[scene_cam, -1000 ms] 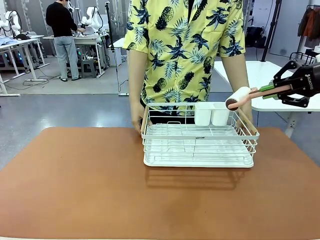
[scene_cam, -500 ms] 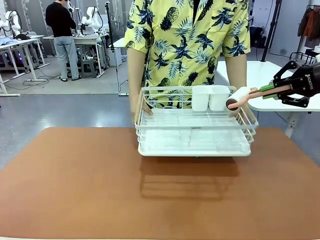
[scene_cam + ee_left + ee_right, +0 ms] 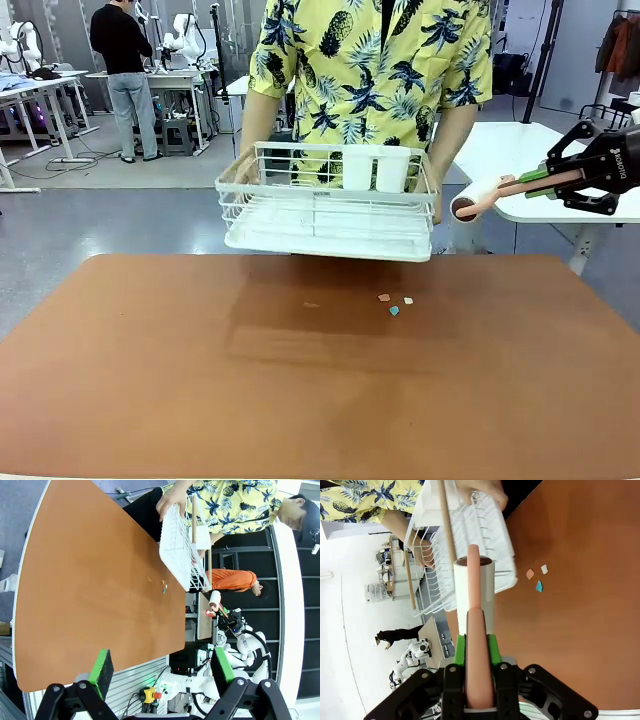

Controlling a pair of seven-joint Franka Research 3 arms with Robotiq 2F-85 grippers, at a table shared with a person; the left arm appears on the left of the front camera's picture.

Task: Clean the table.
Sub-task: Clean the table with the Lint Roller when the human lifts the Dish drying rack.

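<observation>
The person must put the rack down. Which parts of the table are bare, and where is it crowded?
The table is bare across its left half, along the near edge and at the right end. Crowded: right of the middle, where small scraps lie below the held-up rack.

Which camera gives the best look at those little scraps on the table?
The right wrist view: three scraps lie large and unblocked. The front view shows them smaller; the left wrist view, as tiny specks.
</observation>
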